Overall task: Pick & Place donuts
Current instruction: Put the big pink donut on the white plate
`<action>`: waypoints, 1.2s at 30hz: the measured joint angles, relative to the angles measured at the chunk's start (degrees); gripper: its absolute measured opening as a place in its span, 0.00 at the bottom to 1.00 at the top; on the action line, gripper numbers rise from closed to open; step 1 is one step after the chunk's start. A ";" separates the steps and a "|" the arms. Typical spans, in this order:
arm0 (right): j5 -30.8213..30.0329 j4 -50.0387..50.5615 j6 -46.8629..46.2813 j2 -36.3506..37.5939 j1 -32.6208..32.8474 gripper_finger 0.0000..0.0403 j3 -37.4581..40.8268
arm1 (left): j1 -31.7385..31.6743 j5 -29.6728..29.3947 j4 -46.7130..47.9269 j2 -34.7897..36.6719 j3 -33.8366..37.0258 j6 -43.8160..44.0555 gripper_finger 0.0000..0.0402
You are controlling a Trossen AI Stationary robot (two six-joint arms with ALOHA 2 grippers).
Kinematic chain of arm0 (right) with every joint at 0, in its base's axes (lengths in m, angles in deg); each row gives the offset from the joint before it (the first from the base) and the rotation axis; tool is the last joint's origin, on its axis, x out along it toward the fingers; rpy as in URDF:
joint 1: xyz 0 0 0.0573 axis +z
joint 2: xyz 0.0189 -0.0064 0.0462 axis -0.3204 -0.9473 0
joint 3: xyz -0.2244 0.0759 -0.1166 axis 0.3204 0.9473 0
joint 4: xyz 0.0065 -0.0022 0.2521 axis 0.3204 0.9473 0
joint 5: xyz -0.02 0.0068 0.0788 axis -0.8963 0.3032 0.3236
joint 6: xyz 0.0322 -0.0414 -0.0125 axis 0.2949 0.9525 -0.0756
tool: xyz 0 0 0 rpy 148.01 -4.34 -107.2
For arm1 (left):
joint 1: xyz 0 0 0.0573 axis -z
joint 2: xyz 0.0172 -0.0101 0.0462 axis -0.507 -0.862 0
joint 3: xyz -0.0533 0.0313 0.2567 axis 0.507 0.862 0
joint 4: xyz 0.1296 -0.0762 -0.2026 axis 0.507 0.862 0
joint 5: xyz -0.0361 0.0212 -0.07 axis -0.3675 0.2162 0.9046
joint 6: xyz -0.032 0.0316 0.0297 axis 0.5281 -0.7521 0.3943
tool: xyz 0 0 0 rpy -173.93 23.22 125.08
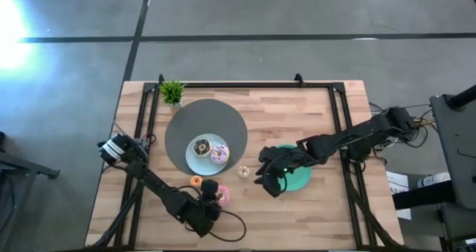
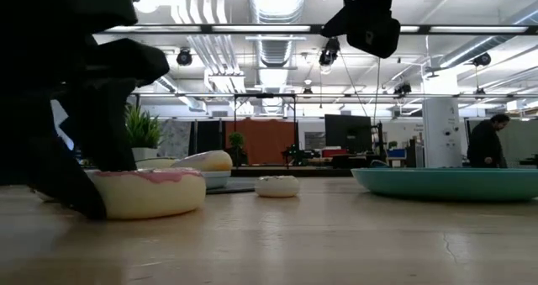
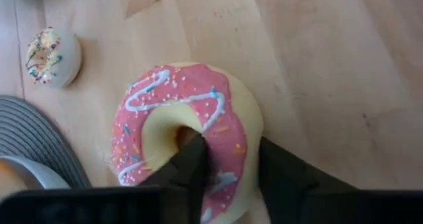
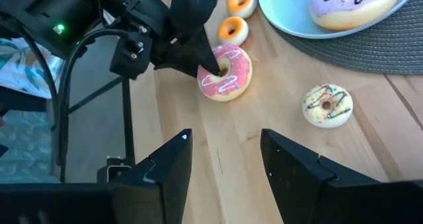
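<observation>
A pink-frosted donut point(image 3: 178, 118) lies flat on the wood near the table's near edge, and my left gripper point(image 3: 228, 154) is shut on it point(image 1: 221, 195). My right gripper point(image 4: 225, 154) is open and hovers over the green plate point(image 1: 301, 179), touching nothing. A small white sprinkled donut point(image 1: 243, 171) sits on the table between the two plates. Two orange donuts point(image 4: 232, 29) lie beside the pink one. A lilac donut point(image 1: 219, 154) and a dark-topped donut point(image 1: 201, 146) rest on the light-blue plate point(image 1: 195, 161). My left gripper holds the pink donut by the near part of its ring point(image 3: 228, 184). One finger point(image 3: 192, 158) is inside the hole and the other point(image 3: 281, 178) is outside the ring. The fingers come from above, slanting in from the table's left. The donut's underside rests flat on the table.
The light-blue plate sits on a round grey mat point(image 1: 186, 126). A small green plant point(image 1: 172, 92) stands at the far left corner. Black frame rails point(image 1: 338, 111) run along the table's sides. Bare wood lies between the plates and toward the near edge.
</observation>
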 joint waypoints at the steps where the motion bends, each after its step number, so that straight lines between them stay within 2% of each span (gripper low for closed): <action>1: 0.02 0.00 -0.02 0.00 0.00 0.42 0.09 | -0.07 0.39 -0.04 0.00 0.00 0.02 0.20; 5: 0.01 0.04 -0.07 0.00 -0.02 0.42 0.20 | -0.11 0.82 1.02 0.45 -0.50 0.46 0.03; 9: -0.91 0.00 -0.02 0.00 0.00 0.42 0.20 | 0.02 0.43 8.31 2.82 -3.75 3.31 0.02; 13: -1.62 0.10 0.36 0.00 -0.13 0.42 0.20 | 0.19 -5.07 17.31 9.08 -5.56 8.72 0.01; 18: -3.01 -0.01 2.09 0.00 -0.15 0.42 0.22 | -1.39 -7.95 23.16 19.35 -0.56 18.13 0.00; 22: -3.02 -0.17 3.16 0.00 -0.42 0.42 0.24 | -4.72 -2.21 21.97 24.44 7.08 21.65 0.00; 24: -3.04 -0.15 3.23 0.00 -0.49 0.42 0.32 | -6.38 -1.13 20.66 25.91 9.83 21.94 0.00; 30: -3.02 -0.17 3.43 0.00 -0.55 0.42 0.35 | -12.08 -2.00 16.24 25.84 14.07 16.03 0.00; 34: -3.02 0.09 3.32 0.00 -0.57 0.42 0.35 | -14.07 4.00 10.72 24.69 15.84 10.78 0.00; 36: -3.02 0.28 3.17 0.00 -0.57 0.42 0.37 | -14.21 4.42 10.28 24.25 15.97 10.33 0.00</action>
